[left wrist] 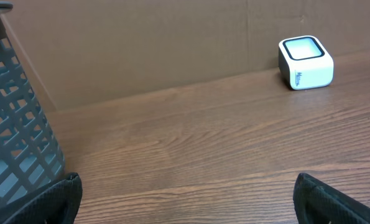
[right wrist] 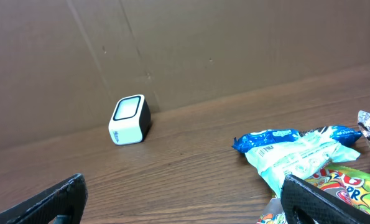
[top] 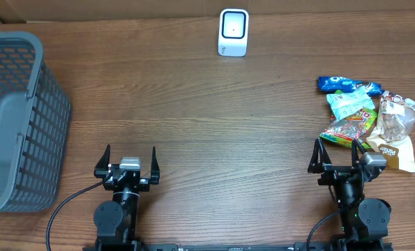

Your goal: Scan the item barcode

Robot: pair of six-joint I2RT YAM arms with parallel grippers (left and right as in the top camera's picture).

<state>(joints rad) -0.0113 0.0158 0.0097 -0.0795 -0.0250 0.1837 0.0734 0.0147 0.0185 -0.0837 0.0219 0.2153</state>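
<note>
My left gripper (top: 130, 150) stands with its jaws spread wide. Its black fingers (left wrist: 45, 202) are slim, tapered and matte, and the left wrist view shows wood grain between them. My right gripper (top: 337, 145) is spread just as wide, its dark fingers (right wrist: 324, 200) framing the near edge of the pile of snack packets (top: 367, 115), which lies on the right side of the table (top: 207, 132), just ahead of that gripper and a little to its right. The packets are crinkled, glossy film, overlapping one another: a blue packet (right wrist: 278, 138) farthest back, a pale teal packet (top: 349, 103) against it, a bright multicoloured packet (top: 349, 128) nearest my fingertip, and a tan and brown packet (top: 397, 124) on the outer side. I can make out a barcode on the pale teal one. The scanner (top: 234, 32) is a small white block with rounded corners and a dark-framed glowing face. It sits at the far edge of the table, close to the cardboard wall (left wrist: 141, 43) and well apart from both grippers. The tabletop is brown wood with long, smooth grain. At the left stands a grey plastic basket (top: 15, 118) with lattice walls and a thick rim, running past the table's left edge in the overhead view and close beside my left fingers. A broad stretch of open wood lies between the basket and the packets — and from my grippers out to the scanner.
</note>
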